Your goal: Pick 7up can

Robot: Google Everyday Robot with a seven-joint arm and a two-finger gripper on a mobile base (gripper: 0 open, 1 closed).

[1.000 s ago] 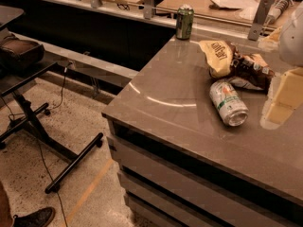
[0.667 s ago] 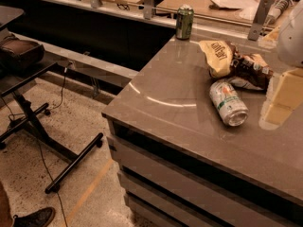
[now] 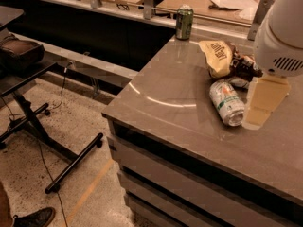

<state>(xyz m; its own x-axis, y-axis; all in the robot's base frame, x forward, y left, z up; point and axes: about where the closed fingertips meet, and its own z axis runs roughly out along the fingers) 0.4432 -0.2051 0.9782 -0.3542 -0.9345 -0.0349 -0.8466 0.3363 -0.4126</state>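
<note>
The 7up can, silver-white with green lettering, lies on its side on the grey table, its shiny end facing the front edge. My gripper, pale yellow under the white arm housing, hangs just to the right of the can, close beside it and well above the table top. It holds nothing that I can see.
A darker green can stands upright at the table's far edge. A yellow chip bag and a dark snack bag lie just behind the 7up can. A black stand and cables are on the floor at the left.
My gripper has shifted slightly left, closer to the 7up can. The can and the bags have not moved.
</note>
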